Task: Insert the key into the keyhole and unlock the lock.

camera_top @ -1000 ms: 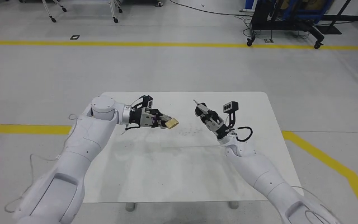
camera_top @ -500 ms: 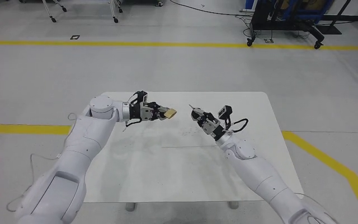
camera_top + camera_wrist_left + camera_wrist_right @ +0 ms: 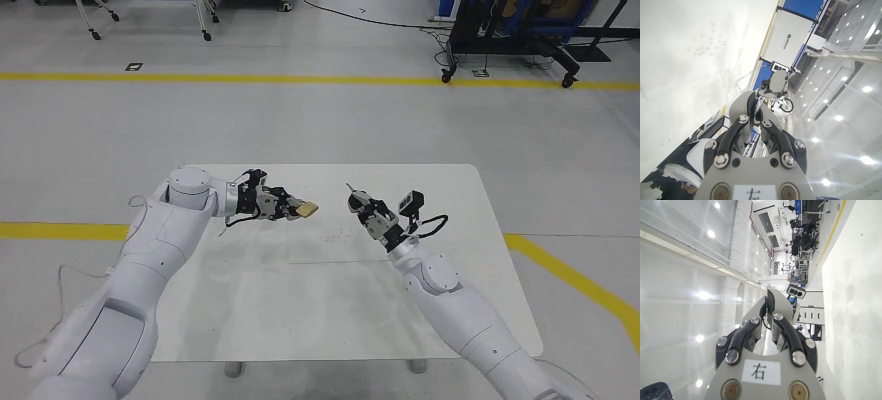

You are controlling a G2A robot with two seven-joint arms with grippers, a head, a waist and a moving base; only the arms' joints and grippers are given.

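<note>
My left gripper (image 3: 286, 206) hangs above the white table (image 3: 330, 300), shut on a brass padlock (image 3: 307, 209) whose body sticks out towards the other arm. In the left wrist view the fingers (image 3: 745, 106) clamp the silver shackle (image 3: 760, 101), and the brass body (image 3: 766, 103) is mostly hidden behind them. My right gripper (image 3: 362, 206) faces the padlock across a short gap, shut on a thin key (image 3: 349, 187) that points up and away. In the right wrist view the right gripper (image 3: 769, 298) is pressed together and just the key's tip (image 3: 768, 286) shows past it.
Both grippers hover over the far half of the table, with bare tabletop beneath and in front of them. Grey floor with yellow lines (image 3: 300, 78) surrounds the table. A wheeled rack (image 3: 520, 40) stands far back at the right.
The left gripper carried the padlock up and away from the front edge, then settled slightly back. The right gripper with the key shifted towards the padlock, then eased back a little.
</note>
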